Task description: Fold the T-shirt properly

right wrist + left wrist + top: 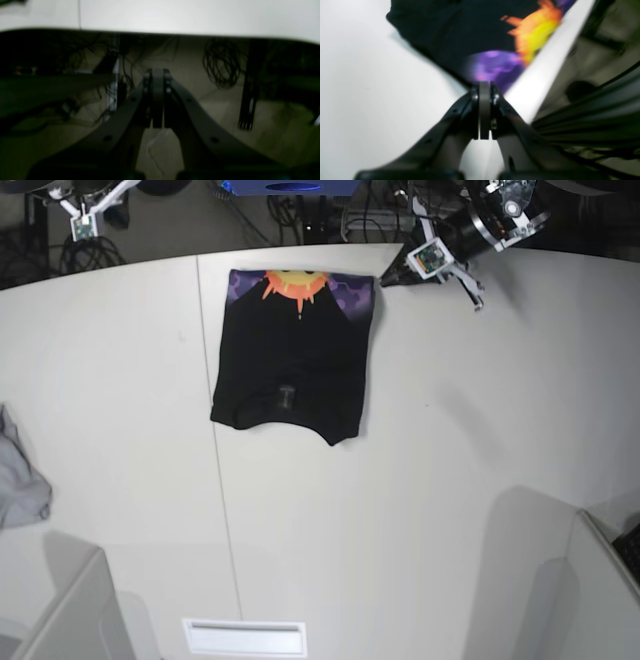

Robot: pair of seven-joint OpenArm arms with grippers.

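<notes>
Your left gripper (387,281) hangs high by the table's (450,480) far edge, jaws pressed together on nothing, just beside the T-shirt (293,365). Your right gripper (158,72) sits past the edge, jaws together, empty. The shirt lies folded, soft black fabric, orange sun print along its far edge.

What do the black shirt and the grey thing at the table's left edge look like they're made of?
T-shirt: soft matte knit fabric, probably cotton; it lies limp with wrinkled edges, and its orange and purple print looks flat. Grey cloth: thin fabric, judging by its crumpled folds; weave too small to tell.
</notes>
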